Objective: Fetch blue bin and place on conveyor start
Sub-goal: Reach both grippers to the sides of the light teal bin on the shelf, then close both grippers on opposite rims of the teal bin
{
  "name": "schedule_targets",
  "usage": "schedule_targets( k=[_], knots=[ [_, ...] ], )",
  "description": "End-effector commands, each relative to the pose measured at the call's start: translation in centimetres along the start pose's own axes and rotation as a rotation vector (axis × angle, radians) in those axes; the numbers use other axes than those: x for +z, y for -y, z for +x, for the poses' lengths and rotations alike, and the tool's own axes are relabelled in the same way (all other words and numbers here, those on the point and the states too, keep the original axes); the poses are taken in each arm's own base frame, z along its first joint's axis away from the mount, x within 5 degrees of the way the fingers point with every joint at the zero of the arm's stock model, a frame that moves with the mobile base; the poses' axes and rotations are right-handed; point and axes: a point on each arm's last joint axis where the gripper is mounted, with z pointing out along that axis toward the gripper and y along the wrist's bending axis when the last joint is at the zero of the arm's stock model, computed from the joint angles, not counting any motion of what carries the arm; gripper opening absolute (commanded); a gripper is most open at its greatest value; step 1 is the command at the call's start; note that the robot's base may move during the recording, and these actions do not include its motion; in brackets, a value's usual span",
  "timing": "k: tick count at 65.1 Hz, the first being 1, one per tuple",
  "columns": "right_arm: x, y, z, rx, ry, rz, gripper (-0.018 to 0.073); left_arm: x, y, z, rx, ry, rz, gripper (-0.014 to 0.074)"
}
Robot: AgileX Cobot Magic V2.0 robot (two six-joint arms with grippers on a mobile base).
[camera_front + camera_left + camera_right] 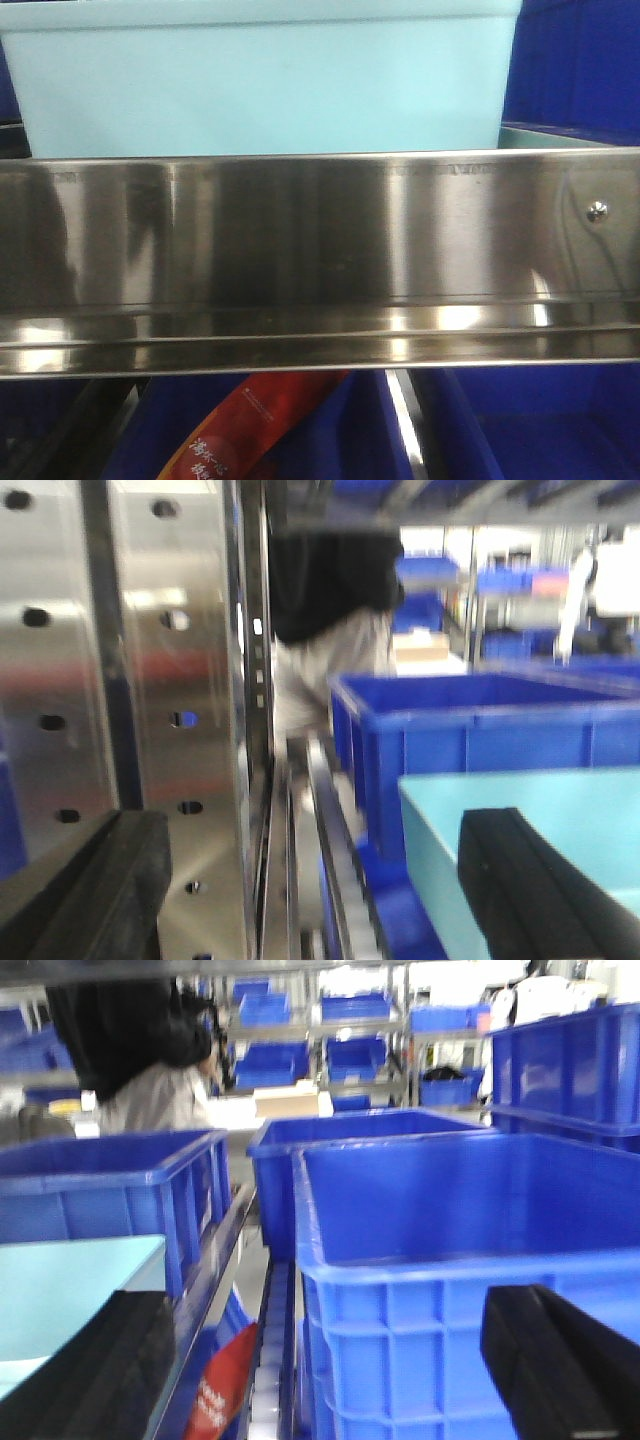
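The blue bin [265, 85], a pale aqua tub, stands on a shelf right behind a stainless-steel rail, filling the top of the front view. Its left end shows in the left wrist view [520, 830] and its right end in the right wrist view [70, 1295]. My left gripper [315, 900] is open; its right finger [530, 880] is over the bin's left end, its left finger [100, 890] outside by the shelf upright. My right gripper [320, 1380] is open; its left finger [100, 1370] is at the bin's right end. The conveyor start is out of view.
A shiny steel rail [320, 260] crosses the front view. Dark royal-blue ribbed bins stand beside the aqua tub [480, 740] [470, 1260]. A perforated steel upright [150, 680] is at left. A red packet [225, 1390] lies below. A person [140, 1050] stands behind the shelves.
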Motion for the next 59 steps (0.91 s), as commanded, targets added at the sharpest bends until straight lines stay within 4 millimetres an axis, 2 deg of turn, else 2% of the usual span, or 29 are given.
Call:
schedule_targets(
  k=[1,10,18,26,35,38,43,48,59],
  knots=[
    [1.0,-0.7,-1.6,-0.076,-0.033,-0.077,0.0502,1.3,0.0,-1.1,0.045,-0.095,0.017,0.0493],
    [3.6,-2.4,-3.1,-0.034,-0.153,-0.266,0.0448,3.5,0.9,-3.1,0.045,-0.158,0.132,0.0493],
    [7.0,-3.8,-3.6,-0.034,-0.265,-0.356,0.0433,6.5,2.5,-4.3,0.056,-0.265,0.243,0.0493],
    [10.2,-5.5,-5.3,-0.051,-0.34,-0.437,0.0433,10.2,4.0,-5.2,0.067,-0.41,0.297,0.0493],
    [14.5,-7.9,-7.1,-0.081,-0.448,-0.526,0.0433,14.6,5.1,-6.5,-0.008,-0.566,0.275,0.0493],
    [16.0,-8.5,-7.2,-0.091,-0.501,-0.547,0.0433,16.1,5.5,-6.8,-0.036,-0.618,0.262,0.0493],
    [18.6,-9.2,-7.6,-0.06,-0.606,-0.529,0.0433,18.9,6.2,-6.5,-0.03,-0.724,0.255,0.0493],
    [20.8,-9.4,-7.7,-0.061,-0.693,-0.471,0.0433,20.8,6.7,-6.2,-0.028,-0.806,0.235,0.0493],
    [25.5,-9.4,-5.9,-0.081,-0.861,-0.335,0.0433,25.2,7.3,-3.6,0.013,-0.963,0.146,0.0493]
  ],
)
